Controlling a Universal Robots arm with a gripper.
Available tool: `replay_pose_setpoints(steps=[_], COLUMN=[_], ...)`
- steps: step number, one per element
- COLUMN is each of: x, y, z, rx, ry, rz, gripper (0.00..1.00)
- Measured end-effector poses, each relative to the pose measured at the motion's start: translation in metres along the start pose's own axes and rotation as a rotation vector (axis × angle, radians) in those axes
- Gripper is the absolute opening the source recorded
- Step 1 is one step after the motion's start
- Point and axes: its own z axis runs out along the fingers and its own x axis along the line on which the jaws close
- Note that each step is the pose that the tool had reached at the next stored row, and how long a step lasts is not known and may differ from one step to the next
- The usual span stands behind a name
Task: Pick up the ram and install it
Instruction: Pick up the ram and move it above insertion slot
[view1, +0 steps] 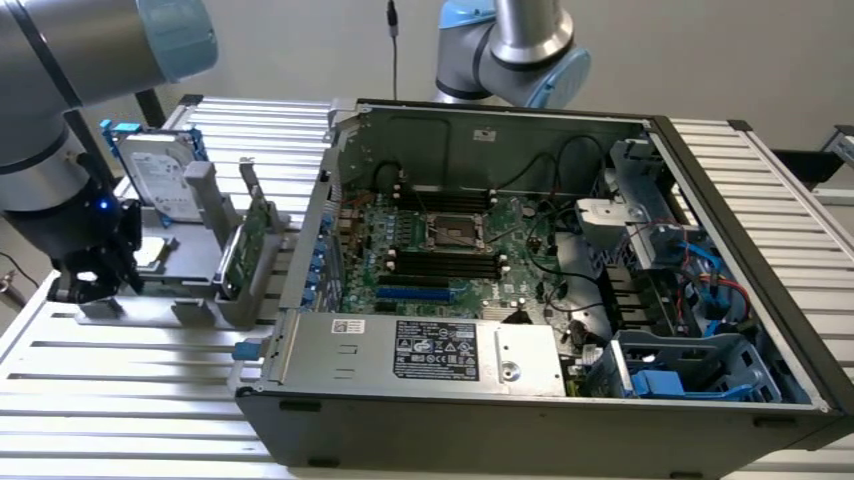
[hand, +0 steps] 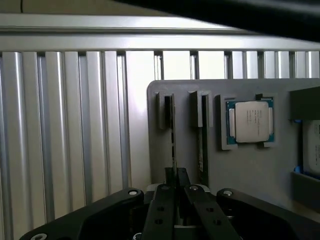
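grey holder (hand: 240, 170), ram (hand: 173, 140) on edge just above its slot, hand (hand: 176, 174) pinched onto it.

A ribbed aluminium table (view1: 134, 370) carries two things. An open computer case (view1: 400, 430) sits across most of it. Just beside the case, on the exterior view's left, a grey holder (view1: 194, 305) with upright slots stands flat on the slats.

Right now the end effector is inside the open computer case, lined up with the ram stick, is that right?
Not quite. The end effector is lined up with the ram, but over the grey holder beside the computer case, on the exterior view's left, not inside it. The exterior view shows this.
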Motion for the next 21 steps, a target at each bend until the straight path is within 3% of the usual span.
replay_pose_setpoints(steps=[7,12,21], x=[-0.004,-0.007,-0.011], y=[-0.0007,-0.0081,-0.0249], z=[-0.0301,-0.0522,-0.0811], rx=[-0.0014,-0.0032,-0.0062], ry=[0.0003,0.0013,0.0032], rz=[-0.001,-0.011,-0.032], gripper=[0.14,0.14,0.14])
